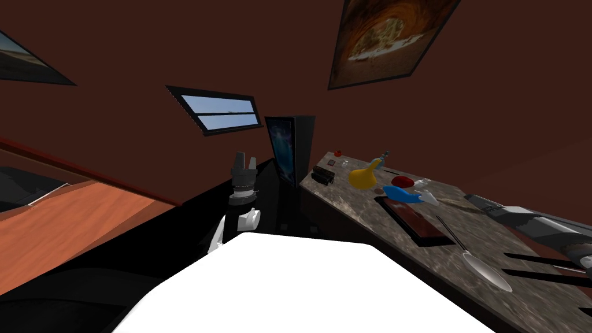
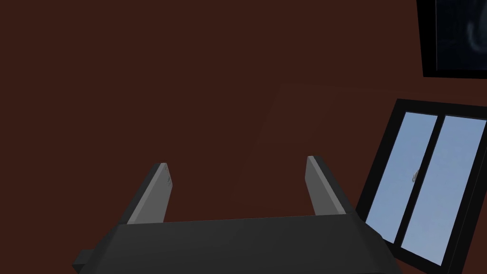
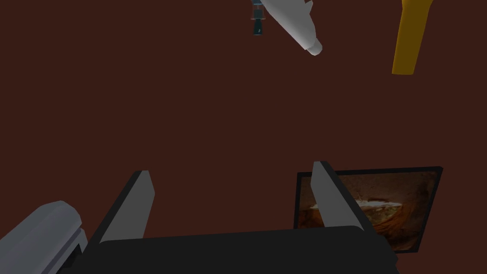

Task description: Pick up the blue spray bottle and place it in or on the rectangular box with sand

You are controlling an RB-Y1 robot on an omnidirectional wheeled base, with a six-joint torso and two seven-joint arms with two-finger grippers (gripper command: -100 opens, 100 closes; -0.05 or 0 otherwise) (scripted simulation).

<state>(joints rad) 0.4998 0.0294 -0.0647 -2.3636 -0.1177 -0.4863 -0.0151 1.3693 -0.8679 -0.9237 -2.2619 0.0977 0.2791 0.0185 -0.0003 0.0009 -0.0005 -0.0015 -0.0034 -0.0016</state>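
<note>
The blue spray bottle (image 1: 411,196) lies on its side on the marbled counter (image 1: 462,237), its white nozzle (image 1: 429,199) pointing right. It rests at the far end of the flat rectangular box (image 1: 413,219) with a reddish-brown filling. My right forearm (image 1: 523,218) reaches along the counter from the right toward the bottle. The right gripper (image 3: 233,167) is open and holds nothing; past it I see the white nozzle (image 3: 297,21) and a yellow neck (image 3: 409,40). My left gripper (image 1: 244,157) is raised left of the counter, and its wrist view shows this gripper (image 2: 236,161) open and empty.
A yellow gourd-shaped vase (image 1: 364,175), a red object (image 1: 403,181) and a small dark box (image 1: 322,175) stand behind the bottle. A long-handled spoon (image 1: 483,267) and black strips (image 1: 537,263) lie nearer on the counter. A tall dark panel (image 1: 289,147) stands at the counter's end.
</note>
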